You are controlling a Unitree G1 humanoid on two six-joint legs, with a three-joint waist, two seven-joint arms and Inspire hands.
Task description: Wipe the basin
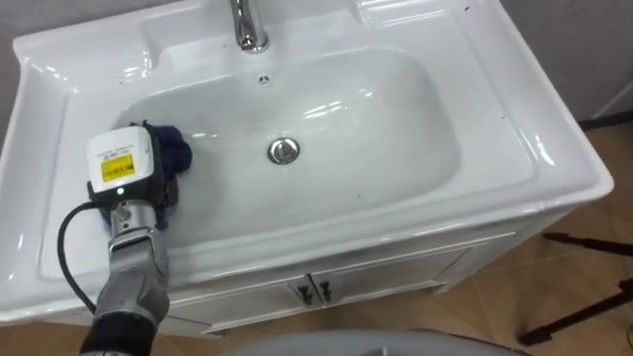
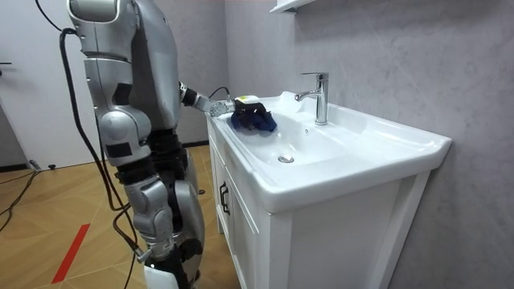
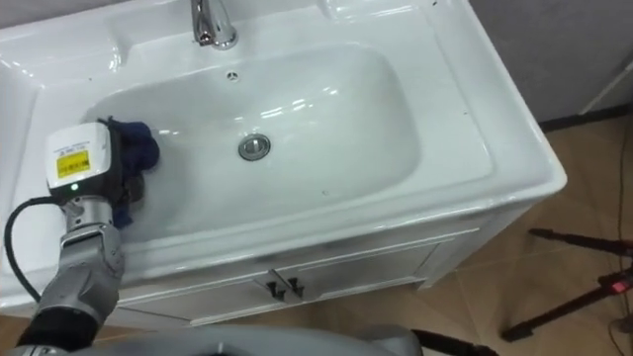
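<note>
Most of the basin [image 1: 396,129] lies open right of the drain [image 1: 284,150]; left of it our left hand [image 1: 127,170] sits on the blue cloth [image 1: 179,150], fingers hidden: we cannot tell their grip.

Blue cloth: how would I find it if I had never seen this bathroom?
Find the white basin with the chrome faucet at its back. On the bowl's left slope, left of the drain, lies a bunched cloth at the tip of the robot's left hand. It is the one dark blue thing against all that white.
</note>
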